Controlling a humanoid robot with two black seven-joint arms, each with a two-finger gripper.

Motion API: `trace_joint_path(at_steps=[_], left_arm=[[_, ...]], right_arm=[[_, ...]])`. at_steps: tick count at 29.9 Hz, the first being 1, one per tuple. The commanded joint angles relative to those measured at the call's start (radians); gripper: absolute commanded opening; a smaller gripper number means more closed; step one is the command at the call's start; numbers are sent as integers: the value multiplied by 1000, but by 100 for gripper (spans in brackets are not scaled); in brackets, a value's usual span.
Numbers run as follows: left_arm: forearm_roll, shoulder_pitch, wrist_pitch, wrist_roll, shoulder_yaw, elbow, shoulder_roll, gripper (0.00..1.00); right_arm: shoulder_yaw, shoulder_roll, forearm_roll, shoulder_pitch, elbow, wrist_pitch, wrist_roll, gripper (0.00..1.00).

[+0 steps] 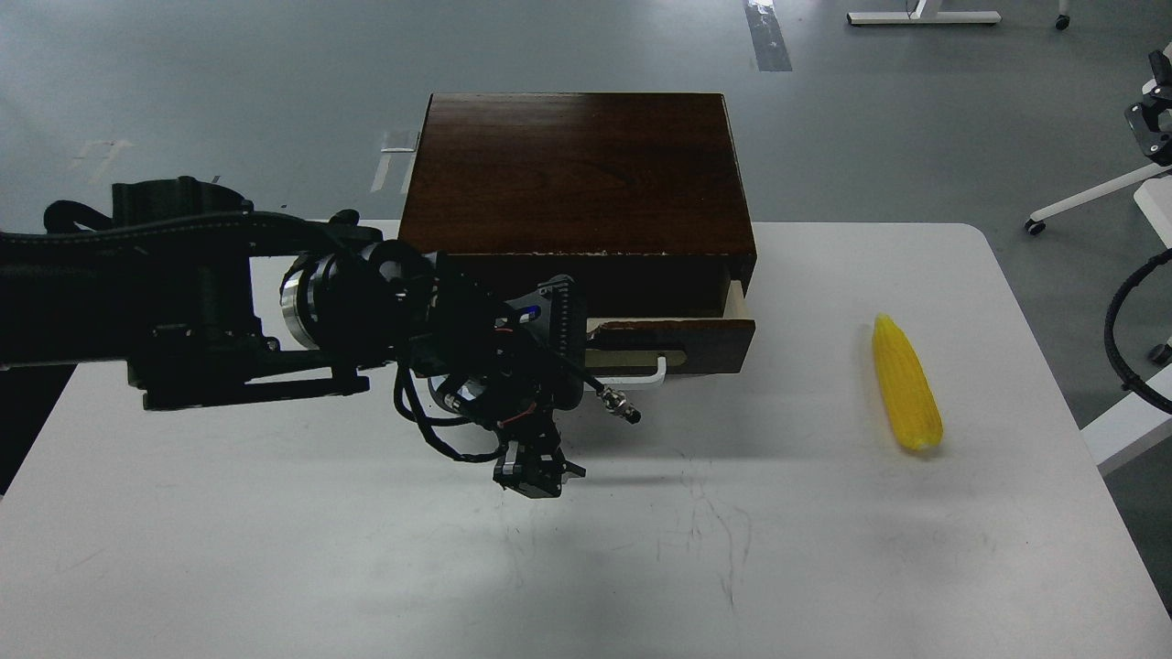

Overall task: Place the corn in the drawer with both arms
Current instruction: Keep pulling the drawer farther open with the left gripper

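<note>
The yellow corn [905, 384] lies on the white table [824, 549] at the right, pointed end away from me. The dark brown box [579, 174] stands at the table's back middle. Its drawer [696, 337] is pulled out a short way, showing a pale inner side at the right. The white bar handle [657, 372] is partly hidden by my left arm. My left gripper [536, 476] hangs over the table just in front of and below the drawer's left part, touching nothing that I can see. It is small and dark, so its fingers cannot be told apart. My right arm is out of view.
My thick left arm [183, 293] spans the table's left side at the box's front left corner. A black cable loop [1124, 311] and white furniture legs [1090, 197] stand off the table's right edge. Grey floor lies beyond.
</note>
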State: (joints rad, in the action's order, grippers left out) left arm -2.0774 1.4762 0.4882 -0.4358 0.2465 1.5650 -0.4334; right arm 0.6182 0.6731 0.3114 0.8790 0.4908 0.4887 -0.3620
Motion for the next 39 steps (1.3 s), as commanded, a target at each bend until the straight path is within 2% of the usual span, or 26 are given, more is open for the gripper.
trace_joint_path(at_steps=[1,21,29,36,39], left_arm=[[0,0,1,-1,-1,6,1,94],[-10,7,1,15,0,9,1,94],[-13,9,1,45,0,6,-2,94],[-13,7,1,117,-1,6,-1,94],[-15,7,1,123,0,6,-2,94]], right_arm=[[0,-1,0,0,0,0,0,100],[0,-4,0,0,0,0,0,100],[0,-6,0,0,0,0,0,100],[0,-7,0,-2,0,0,0,100],[0,-9,0,-2,0,0,0,100]])
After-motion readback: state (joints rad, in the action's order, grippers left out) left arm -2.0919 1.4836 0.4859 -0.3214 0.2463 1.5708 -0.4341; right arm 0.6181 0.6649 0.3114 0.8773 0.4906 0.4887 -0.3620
